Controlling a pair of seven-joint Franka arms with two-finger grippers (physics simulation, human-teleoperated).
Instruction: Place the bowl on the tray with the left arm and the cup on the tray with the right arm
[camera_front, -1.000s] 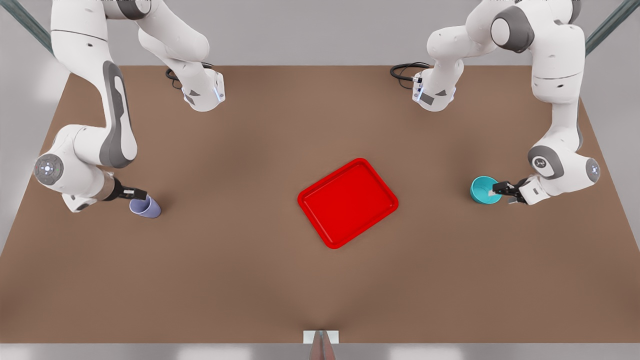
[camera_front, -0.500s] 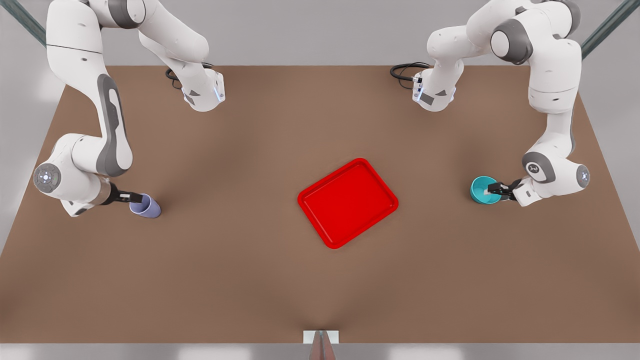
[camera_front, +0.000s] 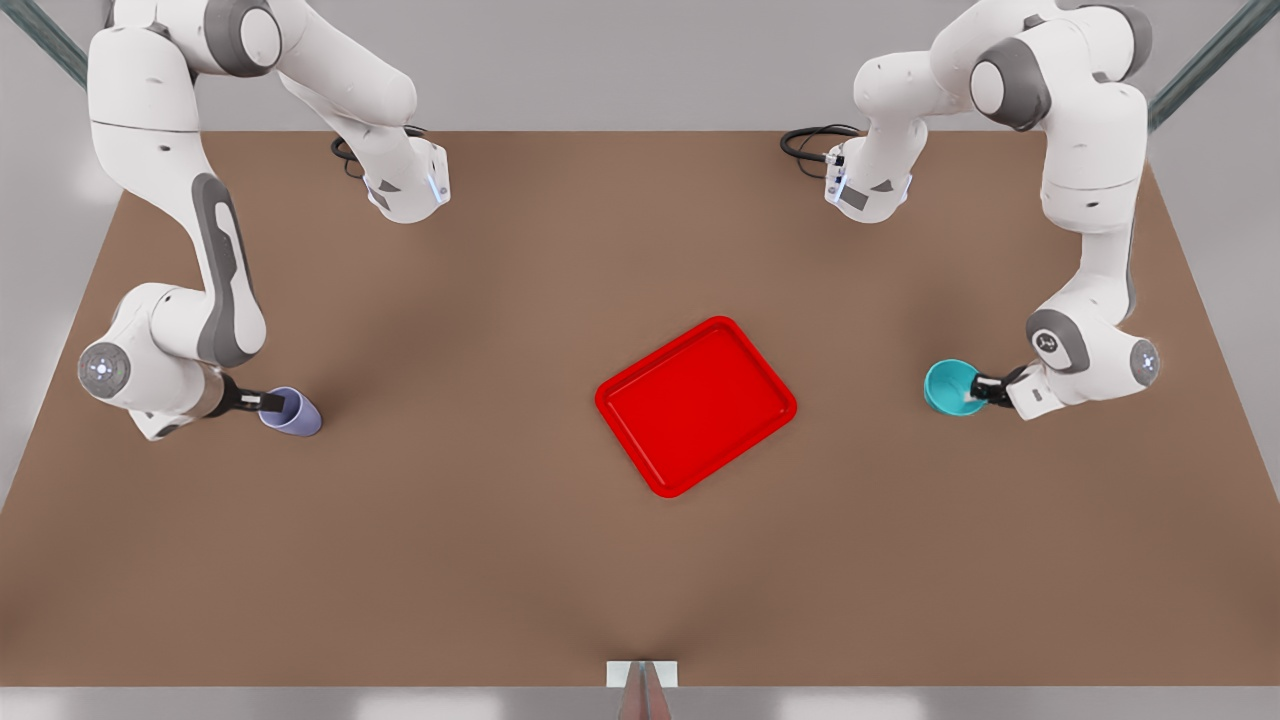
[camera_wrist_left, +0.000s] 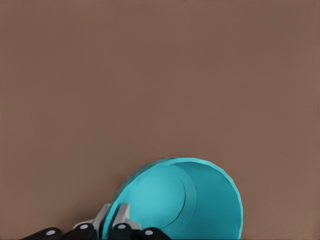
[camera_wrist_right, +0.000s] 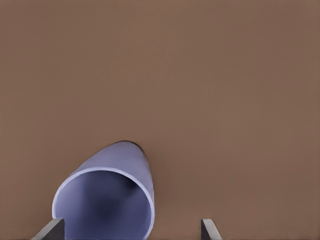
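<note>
Shifted toward the tray (camera_front: 700, 405) since half a second ago: the bowl (camera_front: 948, 388), carried a little to the front view's left together with the left gripper (camera_front: 980, 388), wrist likewise drawn inward. Over at the front view's left, barely altered: the cup (camera_front: 295, 412) on the same spot, the right gripper (camera_front: 272, 402) at its mouth, upper arm swung slightly. Smooth, glossy teal on the bowl, round and shallow, tipped so that the flat circular floor faces the left wrist camera (camera_wrist_left: 175, 200). Black fingers (camera_wrist_left: 120, 220) with pale pads clamped across the thin wall at the rim, one inside, one outside. Matte lavender on the cup, a tapered handleless tumbler, seen in the right wrist view (camera_wrist_right: 107, 200) with its thin rim and shadowed interior toward the camera. Grey fingers (camera_wrist_right: 54, 229) spread wide, one at the outer edge of the rim, the other clear of the wall, not gripping anything. Bright red on the tray, flat and rectangular with rounded corners and a low raised rim, lying askew mid-worktop (camera_front: 500, 560), well apart from both vessels. Plain brown, even, unmarked surface underneath.
</note>
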